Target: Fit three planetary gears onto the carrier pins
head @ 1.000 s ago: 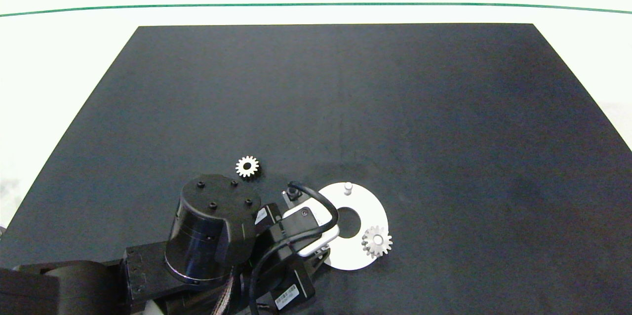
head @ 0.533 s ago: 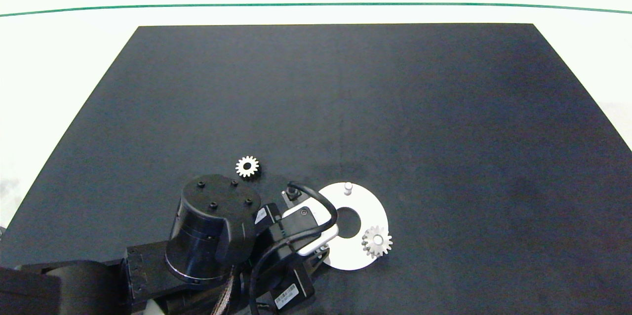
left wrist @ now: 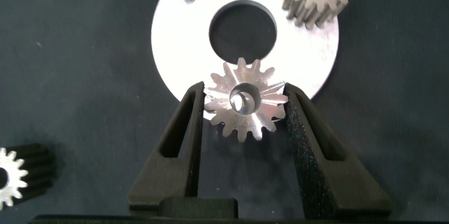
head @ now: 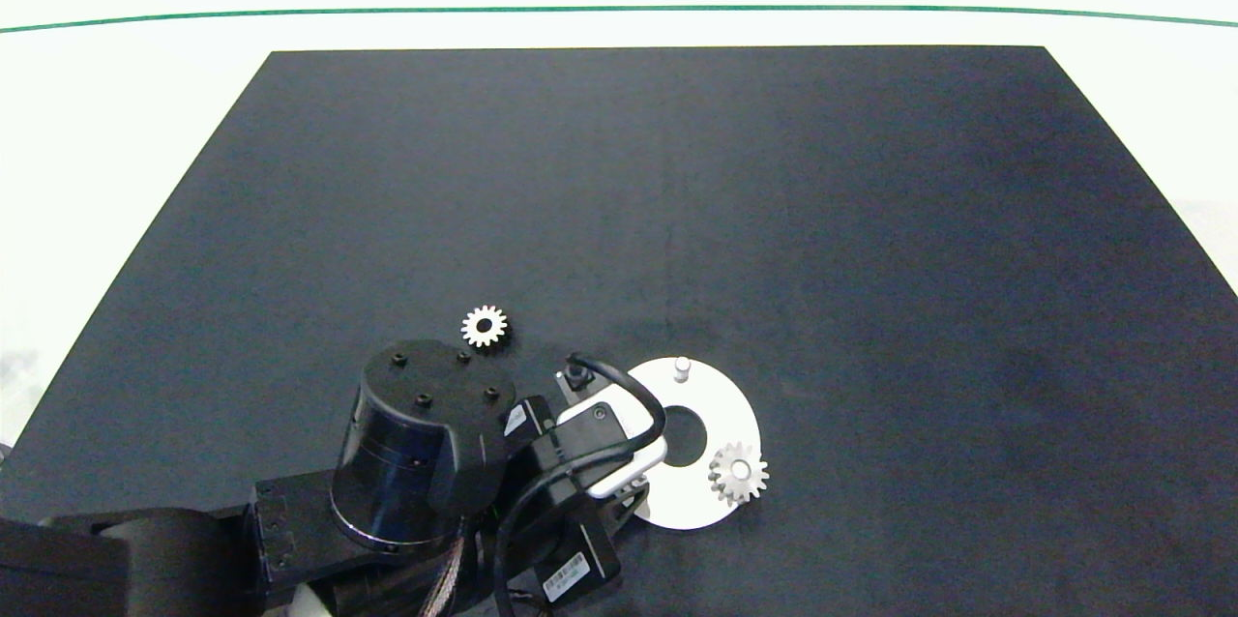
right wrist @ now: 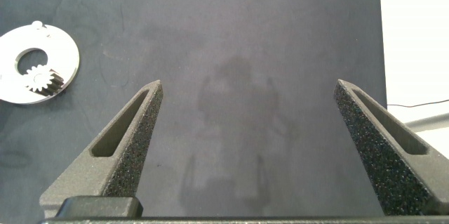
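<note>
Place: lab-style test bench | Evidence: black mat (head: 677,191) on plain white table (head: 116,114), green line (head: 619,10)

Even overhead light, sharp focus, washed-out white surround, faint sheen on mat (head: 677,191).

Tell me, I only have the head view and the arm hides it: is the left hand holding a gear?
Observer: Yes, the left hand is shut on a gear over the white disc's edge.
Operator: On a pin?
Observer: A pin tip shows through its centre hole; seated or not, I cannot tell.
Operator: And the right hand?
Observer: Open above bare mat, away from the disc.
</note>
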